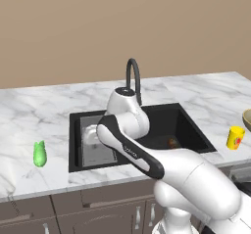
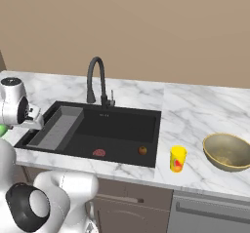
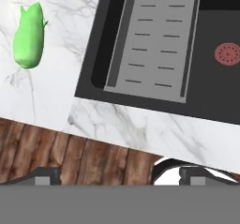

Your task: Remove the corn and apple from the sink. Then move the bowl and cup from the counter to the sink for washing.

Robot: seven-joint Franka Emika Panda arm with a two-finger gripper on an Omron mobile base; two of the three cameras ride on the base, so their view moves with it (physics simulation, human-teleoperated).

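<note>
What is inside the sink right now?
In the sink: the apple, a red drain and a grey rack. The near wall hides part of the floor.

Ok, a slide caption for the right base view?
Apple in the sink; cup and bowl wait on the counter.

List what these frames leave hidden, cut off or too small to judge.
- Bowl: cut by the right edge in the left base view.
- Apple: in the left base view the arm covers the sink floor beside it; too small for detail.
- Corn: in the right base view, cut by the left edge and partly behind the arm.
- Cup: its red mark is too small to read.
- Gripper: just the tips show, at the bottom of the hand view.
</note>
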